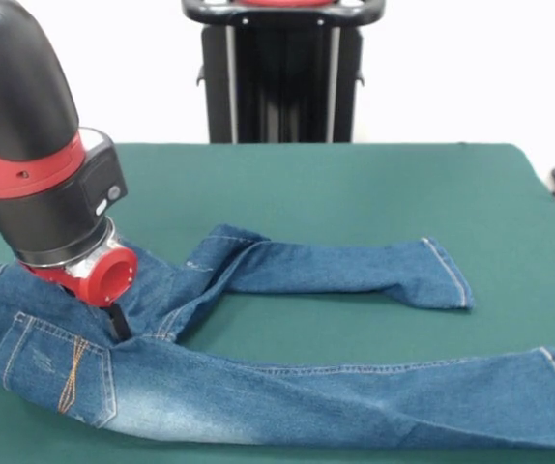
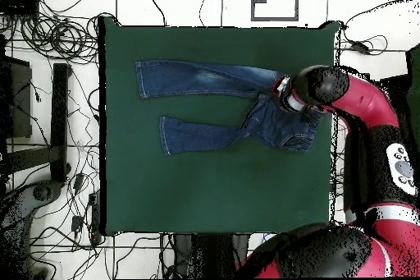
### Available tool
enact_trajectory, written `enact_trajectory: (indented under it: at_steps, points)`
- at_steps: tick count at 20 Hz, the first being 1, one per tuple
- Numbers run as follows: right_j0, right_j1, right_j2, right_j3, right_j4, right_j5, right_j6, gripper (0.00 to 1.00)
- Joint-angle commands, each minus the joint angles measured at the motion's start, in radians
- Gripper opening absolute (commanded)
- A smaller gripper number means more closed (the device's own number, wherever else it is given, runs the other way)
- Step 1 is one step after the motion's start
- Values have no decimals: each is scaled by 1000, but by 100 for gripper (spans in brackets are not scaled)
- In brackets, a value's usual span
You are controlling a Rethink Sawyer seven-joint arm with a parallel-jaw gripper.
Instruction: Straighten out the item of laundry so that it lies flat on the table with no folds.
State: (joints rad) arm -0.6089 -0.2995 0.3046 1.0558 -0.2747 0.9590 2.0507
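The arm hides the jeans' waistband, and the frame edge crops one hem.

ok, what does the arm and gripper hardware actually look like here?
The arm has a rounded glossy black shell, a red band with a small screw hole, then a black wrist housing with a small round light-coloured mark. Below sits a silver ring and a red cylindrical collar with a round opening. The gripper shows only as a thin black tip. Overhead, the links are red with black joints.

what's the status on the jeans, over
Gripper down on jeans at the crotch, grip state unclear. Both legs laid out on table, far leg bent and folded near the crotch. Nothing in the way.
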Motion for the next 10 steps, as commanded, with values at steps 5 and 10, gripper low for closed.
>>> enact_trajectory:
  at_steps: [5, 10]
  points:
    - [67, 7, 66, -174, -46, 198, -219, 100]
    - [77, -4, 57, -203, -65, 205, -215, 100]
